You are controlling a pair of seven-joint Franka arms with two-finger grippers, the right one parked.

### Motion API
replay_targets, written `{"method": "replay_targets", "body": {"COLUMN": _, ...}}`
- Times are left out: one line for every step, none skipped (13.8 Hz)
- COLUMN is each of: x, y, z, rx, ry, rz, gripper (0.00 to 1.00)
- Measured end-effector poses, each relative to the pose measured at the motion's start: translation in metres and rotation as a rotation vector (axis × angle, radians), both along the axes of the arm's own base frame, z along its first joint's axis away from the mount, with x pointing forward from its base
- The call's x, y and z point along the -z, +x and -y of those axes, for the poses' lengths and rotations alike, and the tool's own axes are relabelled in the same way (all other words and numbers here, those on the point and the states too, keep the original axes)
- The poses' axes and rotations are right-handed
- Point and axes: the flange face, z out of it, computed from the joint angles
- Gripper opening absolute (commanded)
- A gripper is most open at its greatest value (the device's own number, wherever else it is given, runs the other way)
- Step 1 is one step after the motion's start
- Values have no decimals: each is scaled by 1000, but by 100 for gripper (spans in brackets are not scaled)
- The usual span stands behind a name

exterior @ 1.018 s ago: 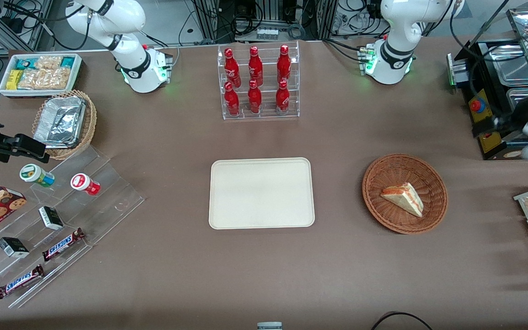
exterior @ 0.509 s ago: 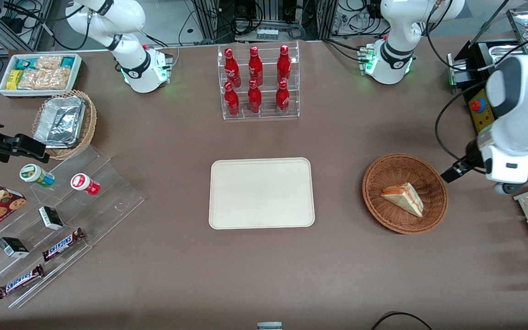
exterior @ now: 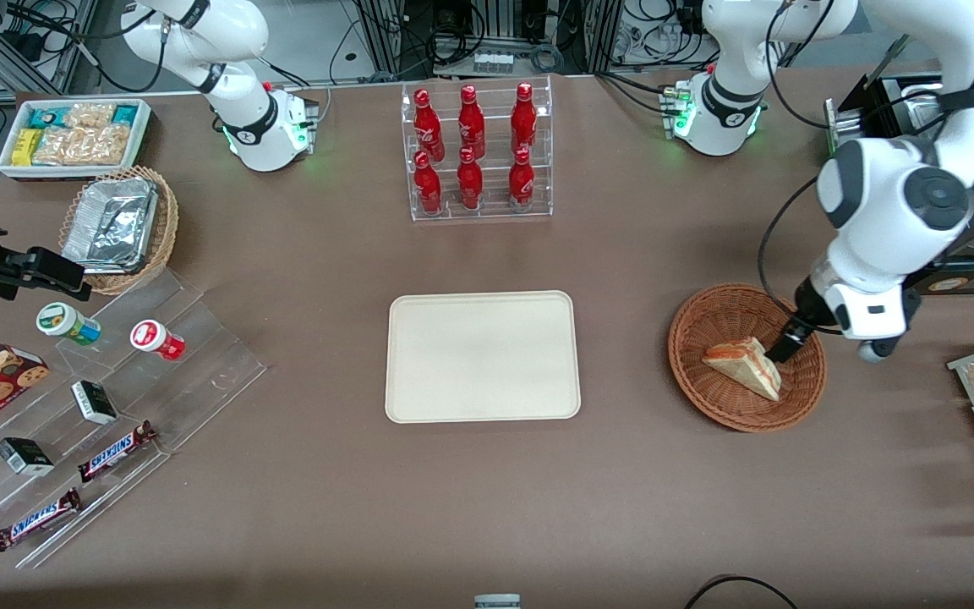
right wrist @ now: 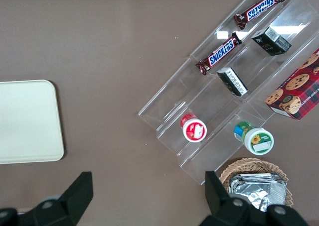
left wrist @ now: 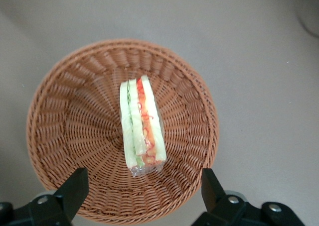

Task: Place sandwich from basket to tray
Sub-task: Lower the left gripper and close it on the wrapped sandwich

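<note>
one sandwich [left wrist: 141, 126] in basket [left wrist: 60, 116] | pincer [left wrist: 142, 196] spread above | brown table [exterior: 622, 254] | tray [exterior: 482, 356] bare

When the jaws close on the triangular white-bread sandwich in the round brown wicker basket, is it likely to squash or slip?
The triangular white-bread sandwich looks soft, so a firm squeeze would probably dent it. Its glossy clear wrap may be slippery. The open gripper hovers above the round brown wicker basket, jaws wide on either side of the wedge; layers might shift if pinched unevenly.

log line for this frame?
gripper: open, above basket | sandwich: in basket, ungrasped | tray: no sandwich | phase: approach
</note>
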Motion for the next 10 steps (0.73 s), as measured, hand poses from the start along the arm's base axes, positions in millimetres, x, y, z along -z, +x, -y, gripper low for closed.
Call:
{"method": "replay_targets", "body": {"x": 9, "y": -3, "z": 2, "rx": -11, "ry": -1, "rz": -9, "gripper": 100}}
{"method": "replay_targets", "body": {"x": 16, "y": -4, "z": 2, "rx": -18, "ry": 0, "rz": -19, "gripper": 100}}
{"method": "replay_targets", "body": {"x": 22, "y": -4, "z": 2, "rx": -22, "ry": 1, "rz": -29, "gripper": 100}}
{"method": "replay_targets", "body": {"x": 29, "y": -5, "z": 2, "rx": -23, "ry": 2, "rz": -41, "gripper": 100}}
{"method": "replay_targets", "body": {"x": 37, "y": -5, "z": 2, "rx": -23, "ry": 4, "rz": -54, "gripper": 100}}
{"method": "replay_targets", "body": {"x": 46, "y": -5, "z": 2, "rx": -23, "ry": 5, "rz": -60, "gripper": 100}}
{"method": "replay_targets", "body": {"x": 53, "y": -4, "z": 2, "rx": -24, "ry": 5, "rz": -59, "gripper": 100}}
{"method": "replay_targets", "body": {"x": 61, "y": -3, "z": 2, "rx": -24, "ry": 6, "rz": -60, "gripper": 100}}
{"method": "replay_targets", "body": {"x": 66, "y": -2, "z": 2, "rx": -25, "ry": 6, "rz": -59, "gripper": 100}}
{"method": "replay_targets", "body": {"x": 70, "y": -1, "z": 2, "rx": -25, "ry": 6, "rz": -55, "gripper": 100}}
